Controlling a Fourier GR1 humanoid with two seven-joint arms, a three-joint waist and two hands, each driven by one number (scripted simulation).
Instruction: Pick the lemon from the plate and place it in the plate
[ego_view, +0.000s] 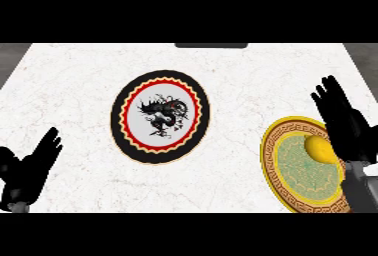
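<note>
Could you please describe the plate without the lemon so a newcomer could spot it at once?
The white marble counter carries two round plates. The dragon plate lies near its middle, left of the golden plate holding the lemon. Only it has a black rim, red scalloped ring and black dragon.

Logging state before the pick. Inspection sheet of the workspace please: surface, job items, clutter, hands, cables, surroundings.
Surface: white marbled counter.
Job's things: lemon lies on the gold-and-green plate at right, toward its right side; dragon plate with a black rim at centre holds nothing.
Clutter: nothing seen.
Hands: right hand open, fingers straight, over the gold-and-green plate's right side, next to the lemon, not curled round it; whether it touches the lemon cannot be told. Left hand open, resting at lower left.
Cables: nothing seen.
Surroundings: dark object at the counter's far edge, not identifiable; grey floor past the corners.
</note>
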